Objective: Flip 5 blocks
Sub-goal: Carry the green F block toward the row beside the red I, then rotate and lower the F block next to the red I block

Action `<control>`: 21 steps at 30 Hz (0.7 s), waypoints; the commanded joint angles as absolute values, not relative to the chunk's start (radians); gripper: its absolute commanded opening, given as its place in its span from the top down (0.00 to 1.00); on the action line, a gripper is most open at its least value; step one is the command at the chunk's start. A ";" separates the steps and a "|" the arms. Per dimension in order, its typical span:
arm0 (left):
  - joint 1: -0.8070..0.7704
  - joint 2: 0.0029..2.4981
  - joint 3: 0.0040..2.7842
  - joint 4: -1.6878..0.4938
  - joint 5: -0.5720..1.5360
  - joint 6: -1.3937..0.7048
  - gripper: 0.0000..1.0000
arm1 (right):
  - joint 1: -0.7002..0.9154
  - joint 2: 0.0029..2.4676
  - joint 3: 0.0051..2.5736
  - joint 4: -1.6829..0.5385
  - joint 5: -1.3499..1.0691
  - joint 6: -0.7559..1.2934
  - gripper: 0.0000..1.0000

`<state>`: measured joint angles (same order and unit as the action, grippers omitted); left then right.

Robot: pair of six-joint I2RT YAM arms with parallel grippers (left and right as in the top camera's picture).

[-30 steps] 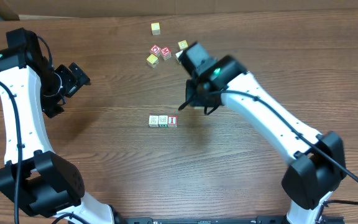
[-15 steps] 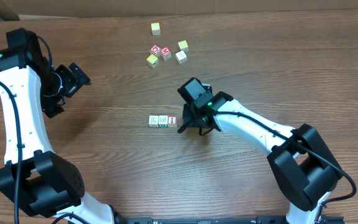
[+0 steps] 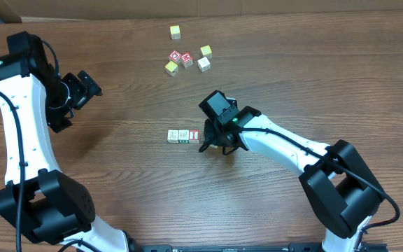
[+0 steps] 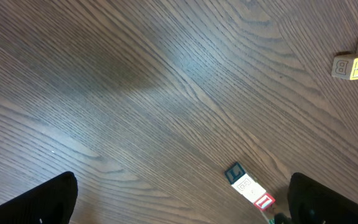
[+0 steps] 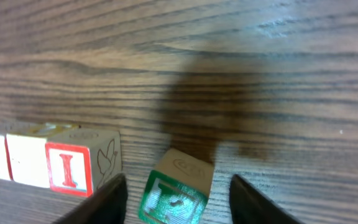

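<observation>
Wooden table (image 3: pixel 313 70), left gripper (image 3: pixel 84 84) hanging splayed wide off at the left, right gripper (image 5: pixel 178 180) low at centre, fingers parted clear of a tilted green-print block (image 5: pixel 176 196) just right of the red "I" block (image 5: pixel 73 165), and that cube looks light, hard, likely slick, so pinch opposite flat faces squarely.

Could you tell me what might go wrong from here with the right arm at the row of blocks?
1. The green-printed block sits askew between the right gripper's open fingers; lifting away carelessly could clip it and roll it onto another face.
2. One finger hangs close beside the red "I" block, so a sideways move might knock the row out of line.
</observation>
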<state>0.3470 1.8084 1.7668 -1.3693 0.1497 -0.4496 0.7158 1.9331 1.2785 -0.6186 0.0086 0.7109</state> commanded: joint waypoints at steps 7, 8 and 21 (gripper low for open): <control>0.346 1.795 1.785 -1.371 0.148 -0.449 0.00 | 0.720 1.928 1.274 -0.615 0.012 0.707 0.52; 0.346 1.795 1.785 -1.371 0.148 -0.449 0.00 | 0.717 1.924 1.279 -0.616 0.012 0.707 0.53; 0.346 1.795 1.785 -1.371 0.148 -0.449 0.00 | 0.686 1.816 1.320 -0.708 0.016 0.731 0.81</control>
<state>0.3470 1.8084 1.7668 -1.3689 0.1497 -0.4496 0.6933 1.8416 1.2999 -0.6998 0.0071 0.6910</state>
